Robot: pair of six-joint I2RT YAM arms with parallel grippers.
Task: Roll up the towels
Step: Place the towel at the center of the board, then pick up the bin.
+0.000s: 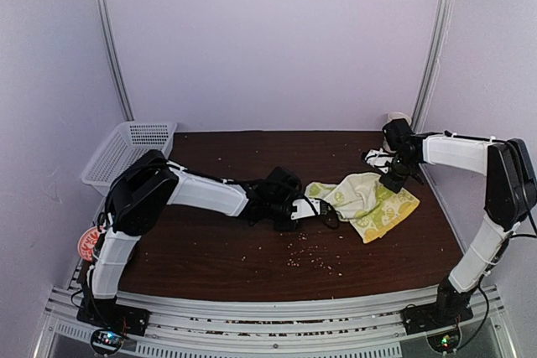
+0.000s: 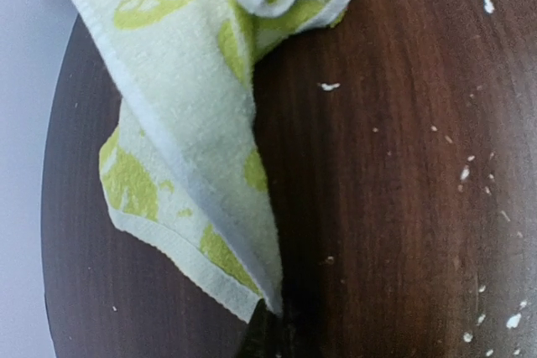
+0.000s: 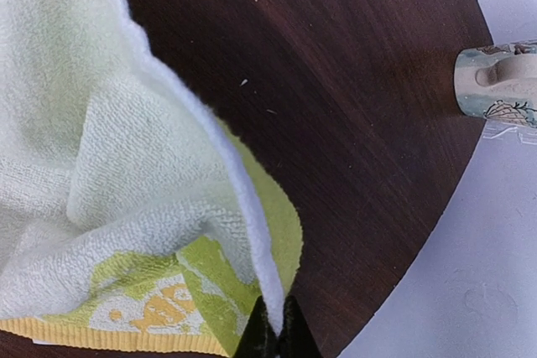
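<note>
Plainly, the rolling has not begun. The small pale white terry towel point(image 1: 362, 197) with its yellow-green pattern lies bunched and creased right of centre in the top view. It sits on the dark brown wooden table point(image 1: 210, 241), loosely heaped, with one flap fallen open toward the lower right of the frame. It is neither spread flat nor wound into any roll.

Both arms have hold of it. The left gripper point(image 1: 312, 209) reaches in from the left of the top view. In the left wrist view its jaws are pressed together at the bottom of the frame on one corner of the cloth point(image 2: 193, 123), which rises from that corner toward the upper left. The right gripper point(image 1: 392, 182) comes in from the upper right. In the right wrist view its jaws are likewise clamped at the bottom edge on the towel's white hem point(image 3: 109, 165), just above the yellow border.

The step in hand looks like a two-corner grasp for drawing the cloth out straight, so this is a very early stage. By this reading, spreading, rolling and setting down are all left to do.

No second towel shows in any of the three views, so its state cannot be told. A white slatted plastic basket point(image 1: 134, 147) stands at the upper left of the table, well apart from the cloth, and pale crumbs point(image 1: 306, 257) are scattered over the wood below it.
</note>
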